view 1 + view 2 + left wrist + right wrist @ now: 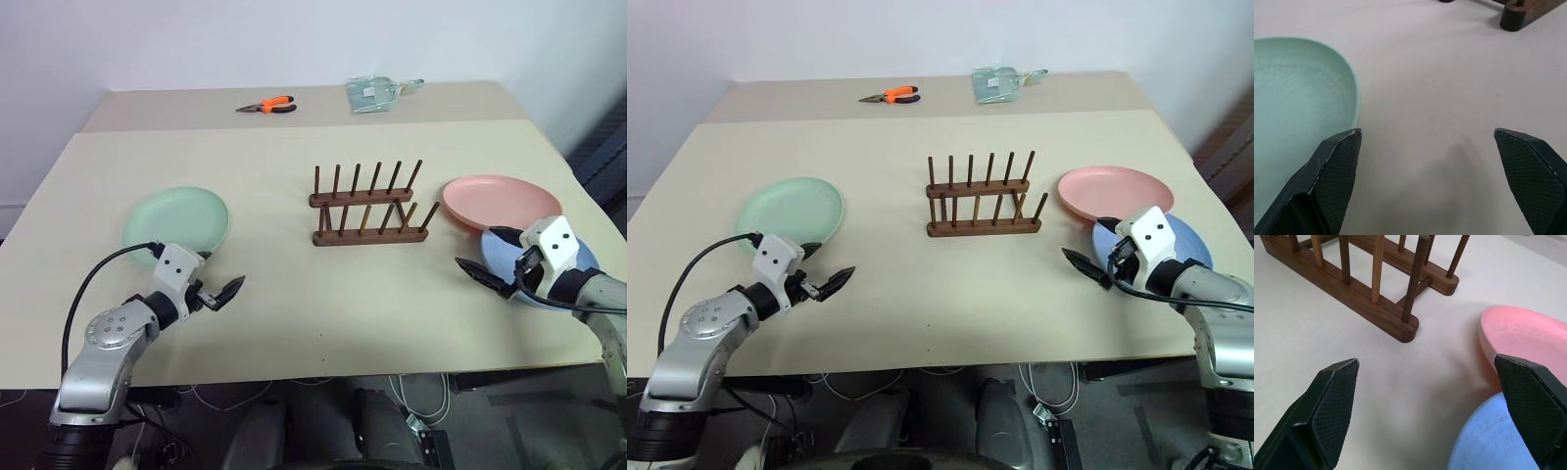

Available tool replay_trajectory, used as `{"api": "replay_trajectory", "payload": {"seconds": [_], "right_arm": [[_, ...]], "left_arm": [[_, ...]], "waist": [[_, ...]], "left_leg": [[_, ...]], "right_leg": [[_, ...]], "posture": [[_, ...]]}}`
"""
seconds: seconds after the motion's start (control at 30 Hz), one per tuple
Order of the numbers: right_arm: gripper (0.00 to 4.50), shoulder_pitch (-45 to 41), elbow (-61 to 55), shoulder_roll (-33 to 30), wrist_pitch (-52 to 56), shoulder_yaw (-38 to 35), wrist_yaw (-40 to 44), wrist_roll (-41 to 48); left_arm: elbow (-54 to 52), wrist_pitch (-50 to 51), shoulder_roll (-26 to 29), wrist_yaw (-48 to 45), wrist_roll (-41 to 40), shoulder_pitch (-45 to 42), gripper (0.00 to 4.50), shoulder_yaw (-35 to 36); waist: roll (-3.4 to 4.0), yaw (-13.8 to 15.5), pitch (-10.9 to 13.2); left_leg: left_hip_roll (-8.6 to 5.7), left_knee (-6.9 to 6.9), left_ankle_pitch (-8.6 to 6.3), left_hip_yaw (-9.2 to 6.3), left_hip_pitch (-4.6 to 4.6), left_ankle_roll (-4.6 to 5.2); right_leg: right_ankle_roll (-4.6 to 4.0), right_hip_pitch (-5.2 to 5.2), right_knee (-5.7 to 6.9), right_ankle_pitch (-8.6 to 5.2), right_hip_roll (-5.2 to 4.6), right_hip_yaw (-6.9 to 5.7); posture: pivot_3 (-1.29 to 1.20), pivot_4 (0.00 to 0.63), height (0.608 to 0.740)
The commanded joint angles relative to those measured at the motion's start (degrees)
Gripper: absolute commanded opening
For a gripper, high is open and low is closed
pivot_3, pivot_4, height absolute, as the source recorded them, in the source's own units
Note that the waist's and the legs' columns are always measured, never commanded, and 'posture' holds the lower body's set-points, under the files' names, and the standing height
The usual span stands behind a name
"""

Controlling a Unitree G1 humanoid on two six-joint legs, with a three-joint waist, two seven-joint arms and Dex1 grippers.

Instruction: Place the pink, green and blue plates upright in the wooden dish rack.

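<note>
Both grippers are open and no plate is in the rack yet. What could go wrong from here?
1. The pink plate overlaps the blue plate; lifting one may drag the other.
2. The green plate lies flat, so the left gripper may push it rather than catch its rim.
3. The wooden rack stands loose on the table; a plate pressed against its pegs could shift or tip it.
</note>
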Motion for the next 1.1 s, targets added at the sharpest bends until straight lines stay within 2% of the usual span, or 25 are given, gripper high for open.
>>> {"api": "replay_trajectory", "payload": {"seconds": [0.03, 0.17, 0.33, 0.53, 0.7, 0.87, 0.93, 1.0, 1.1], "right_arm": [[4.50, -2.03, -0.55, 0.81, -1.62, 0.99, -1.32, -0.92], [4.50, -3.84, 0.83, 1.11, -2.66, 2.17, -1.74, -1.52], [4.50, -3.20, -2.77, 0.93, 2.20, 2.89, 0.33, 2.10], [4.50, 3.29, -12.96, 2.93, 4.89, 3.46, -2.85, 2.32], [4.50, 8.42, -19.33, 5.51, 5.49, 3.37, -7.21, 1.17], [4.50, 13.59, -24.66, 7.24, 6.07, 1.77, -10.67, 0.82], [4.50, 15.57, -26.34, 7.92, 6.04, 0.91, -12.01, 0.46], [4.50, 16.91, -27.11, 8.12, 5.78, 0.59, -12.53, 0.08], [4.50, 17.84, -27.77, 7.70, 5.78, 0.70, -12.68, -0.16]], "left_arm": [[-1.64, -0.85, -0.27, 0.03, -0.13, -0.55, 4.44, -0.66], [-1.10, -1.22, -0.91, -0.19, 0.01, -1.57, 4.44, -2.14], [4.50, -1.02, -0.49, -5.91, 0.42, -8.46, 4.44, -8.04], [28.79, -7.58, -6.17, -11.47, 7.69, -28.94, 4.44, -18.98], [49.03, -14.12, -13.61, -17.30, 9.50, -41.90, 4.44, -22.26], [63.62, -19.86, -18.75, -19.22, 12.55, -49.01, 4.44, -23.26], [67.15, -21.81, -20.06, -19.58, 13.31, -50.29, 3.91, -23.02], [68.20, -23.73, -20.49, -20.89, 13.73, -50.28, 3.17, -22.99], [67.74, -25.74, -20.54, -22.22, 14.11, -49.67, 1.63, -22.96]], "waist": [[0.00, -0.08, 0.00], [0.01, -0.01, 0.02], [0.00, 0.91, 0.02], [0.02, 1.61, 0.02], [-0.11, 1.28, 0.03], [-0.12, 1.34, 0.01], [-0.17, 1.43, -0.02], [-0.17, 1.36, -0.03], [-0.18, 1.32, -0.03]], "left_leg": [[0.00, 0.00, 0.00, 0.00, 0.01, 0.00], [0.00, 0.01, 0.00, 0.01, 0.00, 0.00], [-0.03, 0.03, 0.00, -0.01, 0.00, 0.00], [-0.06, 0.12, 0.02, -0.07, -0.18, 0.02], [-0.11, 0.19, 0.01, -0.05, -0.41, 0.04], [-0.09, 0.18, 0.01, -0.08, -0.45, 0.04], [-0.09, 0.22, 0.01, -0.10, -0.45, 0.04], [-0.10, 0.28, 0.01, -0.11, -0.46, 0.04], [-0.10, 0.29, 0.00, -0.11, -0.45, 0.05]], "right_leg": [[0.00, 0.00, 0.00, 0.00, 0.00, 0.00], [0.00, 0.00, 0.00, 0.00, -0.01, 0.00], [0.00, 0.02, 0.01, 0.00, 0.00, -0.02], [0.03, -0.02, 0.01, 0.02, 0.02, -0.15], [0.25, -0.17, -0.02, 0.14, -0.02, -0.15], [0.31, -0.22, 0.01, 0.14, -0.01, -0.23], [0.33, -0.16, 0.00, 0.13, -0.01, -0.24], [0.35, -0.13, 0.00, 0.12, -0.03, -0.24], [0.37, -0.13, 0.01, 0.12, -0.03, -0.24]], "posture": [[0.00, 0.150, 0.740], [0.00, 0.150, 0.740], [0.00, 0.150, 0.740], [0.00, 0.150, 0.740], [0.00, 0.150, 0.740], [0.00, 0.150, 0.740], [0.00, 0.150, 0.740], [0.00, 0.150, 0.740], [0.00, 0.150, 0.740]]}}
